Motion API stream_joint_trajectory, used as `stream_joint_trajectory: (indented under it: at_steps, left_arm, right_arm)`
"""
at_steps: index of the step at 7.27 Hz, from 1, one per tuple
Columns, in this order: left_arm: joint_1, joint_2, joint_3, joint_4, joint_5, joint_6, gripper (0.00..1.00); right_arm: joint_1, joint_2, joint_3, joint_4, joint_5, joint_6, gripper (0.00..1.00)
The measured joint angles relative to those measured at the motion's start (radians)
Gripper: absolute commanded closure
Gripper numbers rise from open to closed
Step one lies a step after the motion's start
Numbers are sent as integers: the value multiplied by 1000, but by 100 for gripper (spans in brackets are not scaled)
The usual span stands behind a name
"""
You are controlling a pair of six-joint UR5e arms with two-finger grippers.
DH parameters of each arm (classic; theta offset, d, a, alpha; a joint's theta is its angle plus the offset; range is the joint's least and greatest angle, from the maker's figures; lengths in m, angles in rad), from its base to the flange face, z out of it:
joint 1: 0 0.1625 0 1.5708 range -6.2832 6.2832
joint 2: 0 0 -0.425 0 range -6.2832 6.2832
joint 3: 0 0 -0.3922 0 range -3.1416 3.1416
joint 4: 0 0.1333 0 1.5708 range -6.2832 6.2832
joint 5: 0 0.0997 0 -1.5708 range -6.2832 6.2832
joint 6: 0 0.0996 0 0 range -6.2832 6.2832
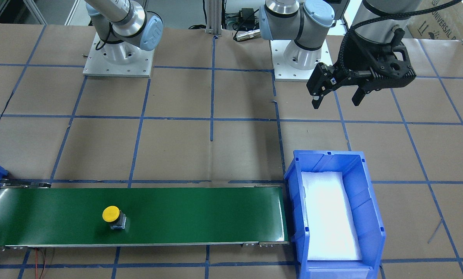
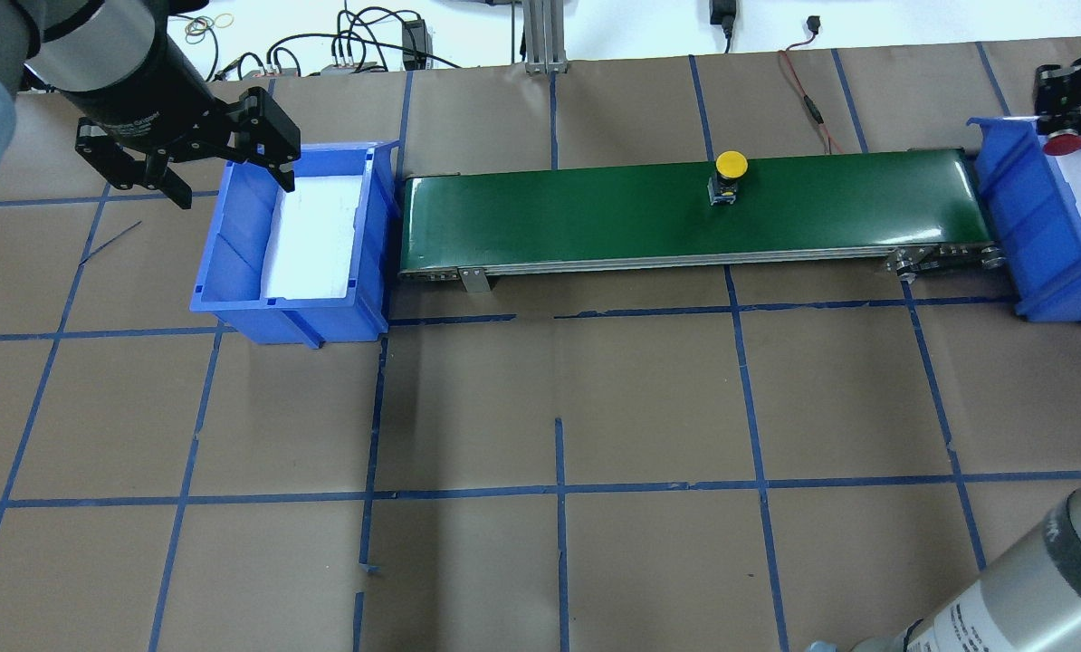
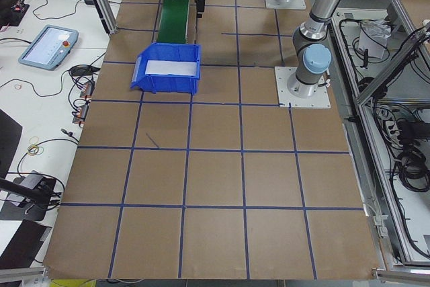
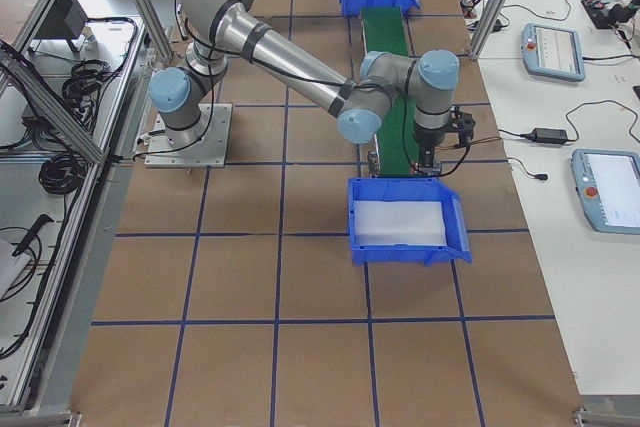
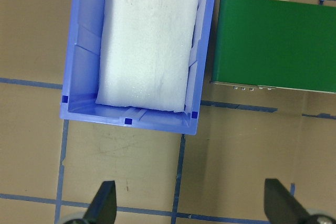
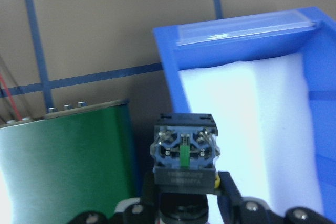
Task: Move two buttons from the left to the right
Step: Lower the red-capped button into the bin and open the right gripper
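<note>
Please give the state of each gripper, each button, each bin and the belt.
left gripper: jaws open, empty.
right gripper: jaws shut on red button.
red button: held at the edge of right bin.
yellow button: standing on belt, cap up, free.
left bin: only white foam inside.
right bin: only white foam inside.
belt: moving or stopped, cannot tell.

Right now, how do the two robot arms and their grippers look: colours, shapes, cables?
Left arm and right arm are silver-grey tubes with pale blue joint caps, on white square base plates. Left gripper and right gripper are black, two-fingered. A black ribbed cable loops to the left gripper.
</note>
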Motion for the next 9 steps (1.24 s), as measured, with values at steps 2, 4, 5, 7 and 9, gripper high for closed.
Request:
stream_joint_trajectory:
  at_steps: [2,4,5,7,9]
  left_arm:
    - [1,0,1,0,0,-1,0]
    - [2,0,0,0,0,0,0]
    - [2,0,0,0,0,0,0]
    - [2,-1,0,0,0,0,0]
    - [2,0,1,0,0,1,0]
  right_arm:
    - [-91,26,-7,-6,8,-138,92]
    - [-115,70,10,-41,6,-223,92]
    - [-117,85,31,-62,1,-248,92]
    - [-119,107,85,-121,-3,-279,92]
    - [-127,113,115,-163,-6,-291,90]
